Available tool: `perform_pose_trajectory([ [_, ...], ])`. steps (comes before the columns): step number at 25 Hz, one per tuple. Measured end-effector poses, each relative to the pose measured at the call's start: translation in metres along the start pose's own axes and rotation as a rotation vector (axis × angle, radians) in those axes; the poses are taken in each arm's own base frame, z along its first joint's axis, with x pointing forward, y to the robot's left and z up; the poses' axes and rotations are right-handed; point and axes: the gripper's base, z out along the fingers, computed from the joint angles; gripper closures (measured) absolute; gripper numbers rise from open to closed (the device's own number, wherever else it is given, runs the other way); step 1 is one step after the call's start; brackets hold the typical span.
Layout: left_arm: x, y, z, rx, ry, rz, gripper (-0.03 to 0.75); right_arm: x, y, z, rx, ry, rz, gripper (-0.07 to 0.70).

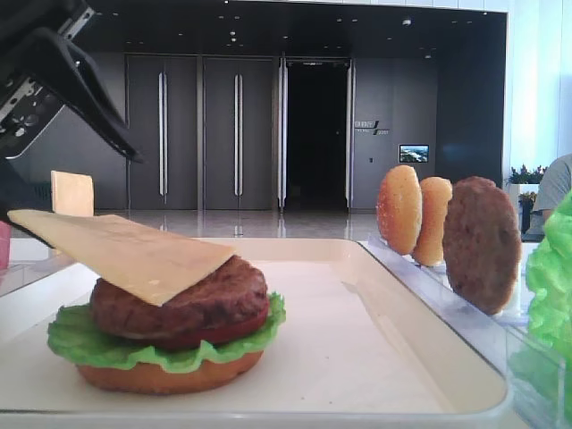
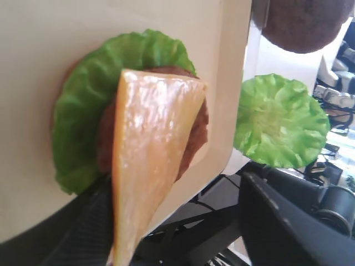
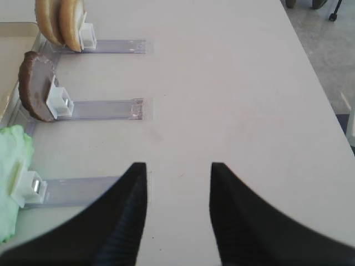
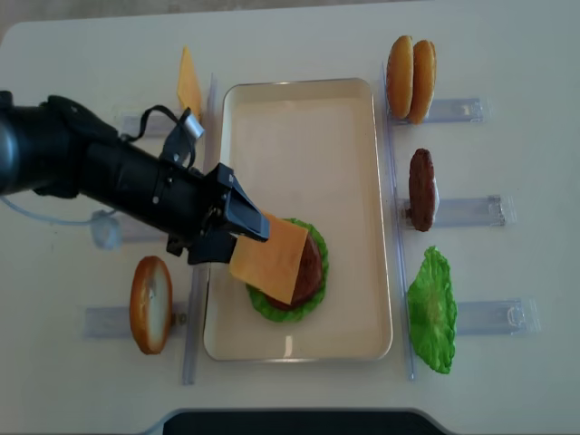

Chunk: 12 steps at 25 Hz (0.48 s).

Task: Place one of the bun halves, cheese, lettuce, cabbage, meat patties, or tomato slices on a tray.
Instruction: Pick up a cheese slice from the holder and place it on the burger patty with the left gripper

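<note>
We see the left gripper (image 4: 243, 228) reaching in from nine o'clock over the tray (image 4: 299, 109), its jaws spread wide around the near edge of the cheese (image 4: 270, 258); whether the fingers actually touch the slice we cannot tell. The slice lies tilted, its far corner resting on the meat patty (image 1: 192, 299) and its near end raised toward the arm. Below the patty sit a tomato slice (image 1: 219, 332), a lettuce leaf (image 1: 85, 344) and a bun half (image 1: 165, 375), all stacked toward six o'clock on the tray. The right gripper (image 3: 178, 210) hovers over bare table (image 3: 233, 83) with its jaws parted and nothing between them. At three o'clock from the tray, clear racks (image 4: 471, 211) hold two upright bun halves (image 4: 410, 79), a second patty (image 4: 421, 188) and a second lettuce leaf (image 4: 433, 310). At nine o'clock, another cheese slice (image 4: 188, 83) stands upright in a rack near the tray's far corner, and another bun half (image 4: 150, 304) stands toward seven o'clock, just beside the tray's long edge.
</note>
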Motion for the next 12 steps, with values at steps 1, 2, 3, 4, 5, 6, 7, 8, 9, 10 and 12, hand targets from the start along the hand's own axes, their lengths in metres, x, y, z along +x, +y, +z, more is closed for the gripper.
perform_pose_trajectory([
  [1, -0.002, -0.001, -0.003, -0.024, 0.002, 0.001, 0.209, 0.000, 0.000, 0.000, 0.000, 0.000, 0.000, 0.338],
  [2, -0.005, -0.003, -0.005, -0.039, -0.001, 0.003, 0.211, 0.000, 0.000, 0.000, 0.000, 0.000, 0.000, 0.338],
  [3, -0.007, -0.004, -0.006, -0.052, -0.001, 0.002, 0.211, 0.000, 0.000, 0.000, 0.000, 0.000, 0.000, 0.338],
  [4, -0.009, -0.005, -0.008, -0.058, -0.005, 0.006, 0.211, 0.000, 0.000, 0.000, 0.000, 0.000, 0.000, 0.338],
  [5, -0.011, -0.007, -0.009, -0.060, -0.008, 0.006, 0.213, 0.000, 0.000, 0.000, 0.000, 0.000, 0.000, 0.338],
  [6, -0.012, -0.008, -0.010, -0.064, -0.010, 0.006, 0.213, 0.000, 0.000, 0.000, 0.000, 0.000, 0.000, 0.338],
  [7, -0.012, -0.008, -0.011, -0.071, -0.005, 0.007, 0.213, 0.000, 0.000, 0.000, 0.000, 0.000, 0.000, 0.338],
  [8, -0.013, -0.009, -0.012, -0.082, 0.000, 0.008, 0.213, 0.000, 0.000, 0.000, 0.000, 0.000, 0.000, 0.338],
  [9, -0.014, -0.010, -0.013, -0.088, 0.008, 0.008, 0.213, 0.000, 0.000, 0.000, 0.000, 0.000, 0.000, 0.338],
  [10, -0.014, -0.010, -0.014, -0.094, 0.015, 0.010, 0.213, 0.000, 0.000, 0.000, 0.000, 0.000, 0.000, 0.338],
  [12, -0.014, -0.012, -0.015, -0.093, 0.029, 0.010, 0.213, 0.000, 0.000, 0.000, 0.000, 0.000, 0.000, 0.338],
])
